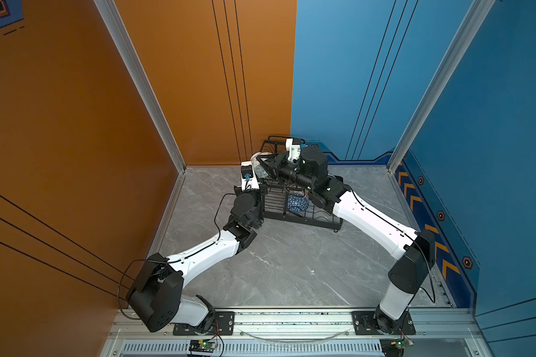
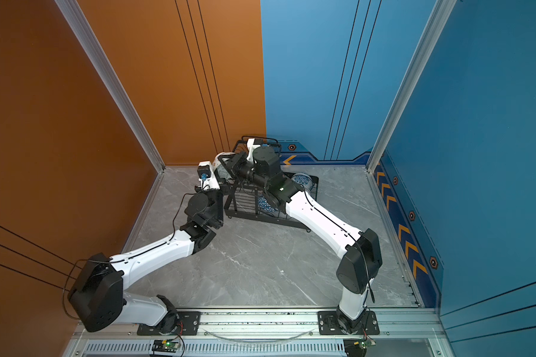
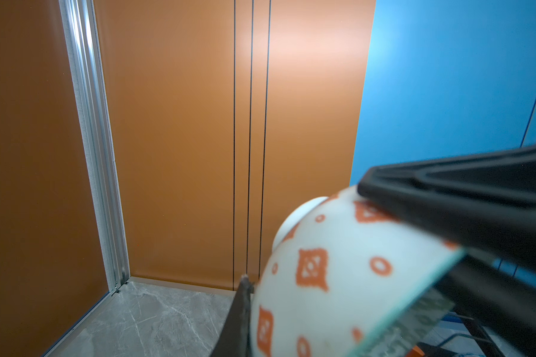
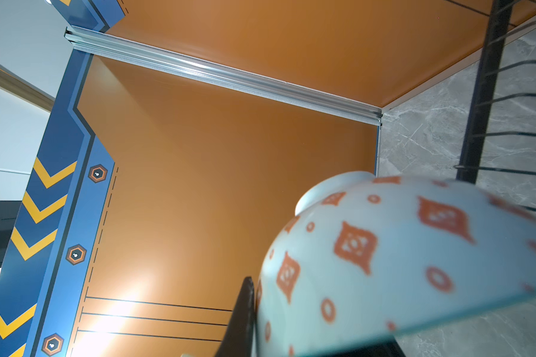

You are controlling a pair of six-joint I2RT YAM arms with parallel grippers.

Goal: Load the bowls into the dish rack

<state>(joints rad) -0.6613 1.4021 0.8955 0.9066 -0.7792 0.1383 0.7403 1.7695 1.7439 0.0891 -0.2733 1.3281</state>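
Nearest you, the grey marble tabletop (image 1: 276, 262) stretches between the two arm bases. Past it stands the dish rack (image 1: 307, 220), set at a slant toward the back corner. In its lower part, on the side closest to you, the blue triangle-patterned bowl (image 1: 297, 202) sits among the wires; both top views show it.

Further back, your two arms meet over the rack's left end. Your left gripper (image 1: 259, 178) is clamped on the wall of the orange-white patterned bowl (image 1: 257, 162). In the left wrist view one finger (image 3: 243, 309) lies against the bowl's outside and the other runs in past the rim. Your right gripper (image 1: 266, 162) is pinched onto the same bowl from the opposite side. The right wrist view shows a finger (image 4: 245, 309) pressed on the outside.

So both tools grasp this bowl at once. It is lifted off the table and tipped on its side, with its white foot toward the orange wall (image 1: 198, 77). It hangs just in front of the raised upper basket (image 1: 273, 143). Whether it touches the rack wires you cannot tell from here.

At about the same depth, beyond the right arm, the blue-white floral bowl (image 2: 302, 180) sits in the rack's right end, visible in a top view. Behind everything, the orange wall meets the blue wall (image 1: 338, 77).
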